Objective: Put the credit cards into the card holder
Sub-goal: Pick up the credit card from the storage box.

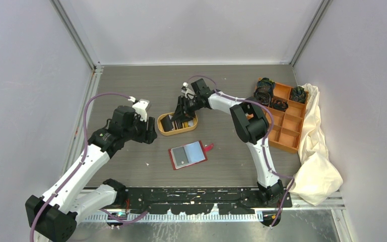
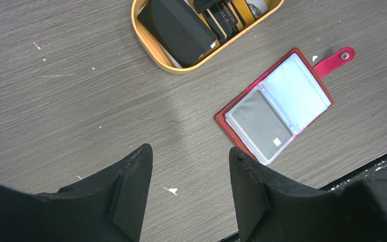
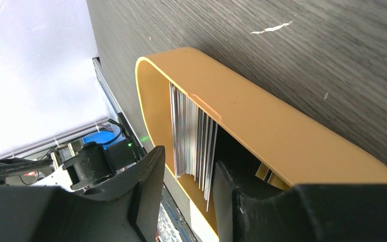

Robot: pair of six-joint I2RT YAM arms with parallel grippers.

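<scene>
The red card holder (image 1: 187, 154) lies open on the table, with a dark card (image 2: 260, 124) in its clear sleeve; it also shows in the left wrist view (image 2: 302, 85). Several credit cards (image 2: 179, 27) stand in the orange oval tray (image 1: 177, 132). My right gripper (image 1: 183, 112) is open and dips into the tray. In the right wrist view its fingers (image 3: 189, 161) straddle the edges of the card stack (image 3: 194, 133), with a gap on the left side. My left gripper (image 2: 191, 156) is open and empty above bare table, left of the card holder.
An orange square-compartment box (image 1: 284, 121) with black coiled bands (image 1: 265, 91) stands at the right, beside a crumpled cream cloth (image 1: 318, 151). The tray wall (image 3: 272, 126) runs close along my right gripper's right finger. A black rail runs along the table's near edge.
</scene>
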